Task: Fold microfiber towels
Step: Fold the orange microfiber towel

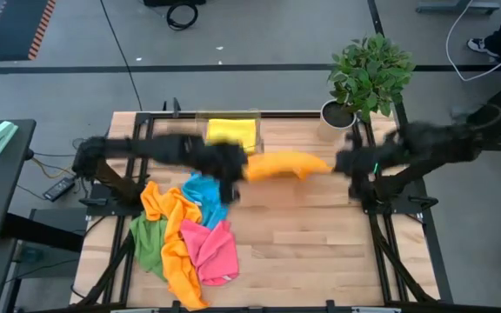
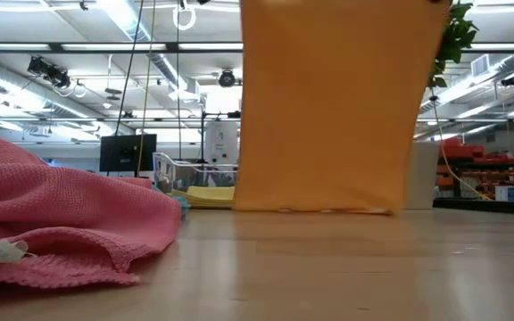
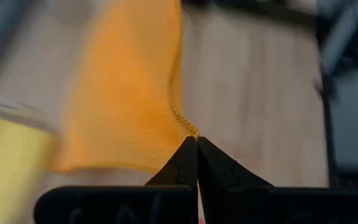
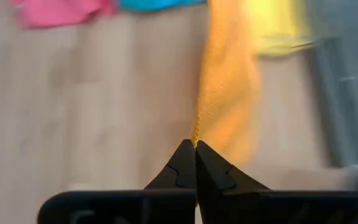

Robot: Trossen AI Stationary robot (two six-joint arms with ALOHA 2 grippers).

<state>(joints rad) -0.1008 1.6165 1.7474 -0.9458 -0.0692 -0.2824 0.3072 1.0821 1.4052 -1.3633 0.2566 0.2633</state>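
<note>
Orange towel (image 1: pixel 287 164) hangs spread over mid worktop (image 1: pixel 320 243), lower edge at the wood. Left end effector (image 3: pixel 197 138) pinches one top corner, right end effector (image 4: pixel 195 143) the other. Cloth pile (image 1: pixel 185 235) nr left; yellow towel (image 1: pixel 230 132) behind.

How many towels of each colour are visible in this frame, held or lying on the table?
Orange towels: 2, one stretched between both end effectors, one in the pile
Yellow towel: 1
Blue towel: 1
Pink towel: 1
Green towel: 1
Total: 6
</note>
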